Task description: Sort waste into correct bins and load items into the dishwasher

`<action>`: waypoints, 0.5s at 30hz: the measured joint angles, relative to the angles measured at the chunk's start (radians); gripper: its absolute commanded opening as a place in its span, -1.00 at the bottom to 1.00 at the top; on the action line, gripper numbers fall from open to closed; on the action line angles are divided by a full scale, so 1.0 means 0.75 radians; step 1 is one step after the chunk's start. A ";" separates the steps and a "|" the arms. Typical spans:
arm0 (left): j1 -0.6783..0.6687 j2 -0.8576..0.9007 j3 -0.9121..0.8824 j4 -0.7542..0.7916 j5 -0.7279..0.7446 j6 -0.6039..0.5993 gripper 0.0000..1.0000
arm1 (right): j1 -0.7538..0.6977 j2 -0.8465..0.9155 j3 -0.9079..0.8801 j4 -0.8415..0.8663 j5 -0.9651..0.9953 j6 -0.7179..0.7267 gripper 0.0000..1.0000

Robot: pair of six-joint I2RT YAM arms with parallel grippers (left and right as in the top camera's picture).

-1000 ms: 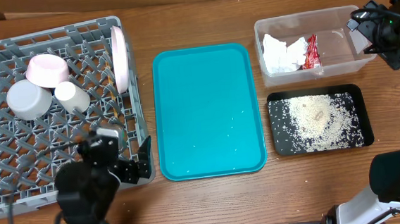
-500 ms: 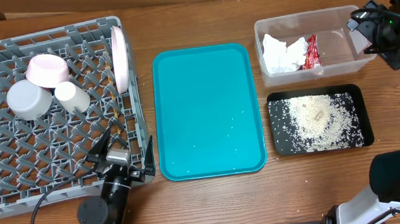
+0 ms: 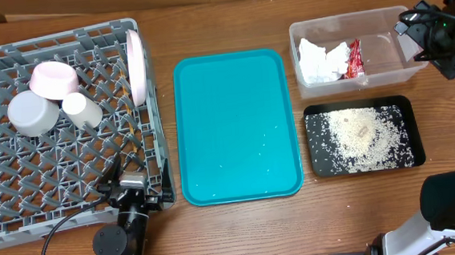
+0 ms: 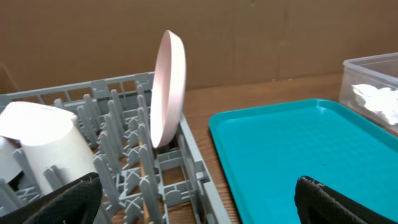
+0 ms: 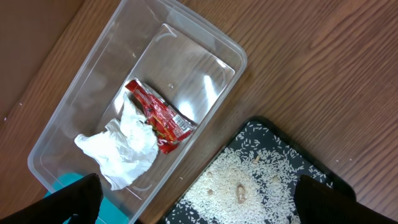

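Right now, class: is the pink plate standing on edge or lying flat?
On edge. The plate stands upright among the tines of the rack; the overhead view shows only its narrow profile.

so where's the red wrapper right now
Overhead, right side: the red wrapper lies in the clear tub, touching the crumpled napkin, next to the black tray.

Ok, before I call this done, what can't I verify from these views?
Chopsticks: overhead, only a brownish streak in the dish rack lattice, too thin to confirm.
Rack's near corner: hidden overhead by the left gripper; left side cut off by the frame edge.
White specks on the teal tray: overhead, too small to tell rice from glare.
Beneath the napkin in the clear tub: covered in overhead and right wrist views.
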 measured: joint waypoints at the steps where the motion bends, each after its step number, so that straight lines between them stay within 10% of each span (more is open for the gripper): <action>1: 0.000 0.000 0.000 -0.001 -0.006 0.000 1.00 | 0.000 0.000 0.000 0.000 0.001 0.000 1.00; 15: 0.000 0.000 0.000 -0.002 -0.016 0.000 1.00 | 0.000 0.000 0.000 0.001 0.000 0.001 1.00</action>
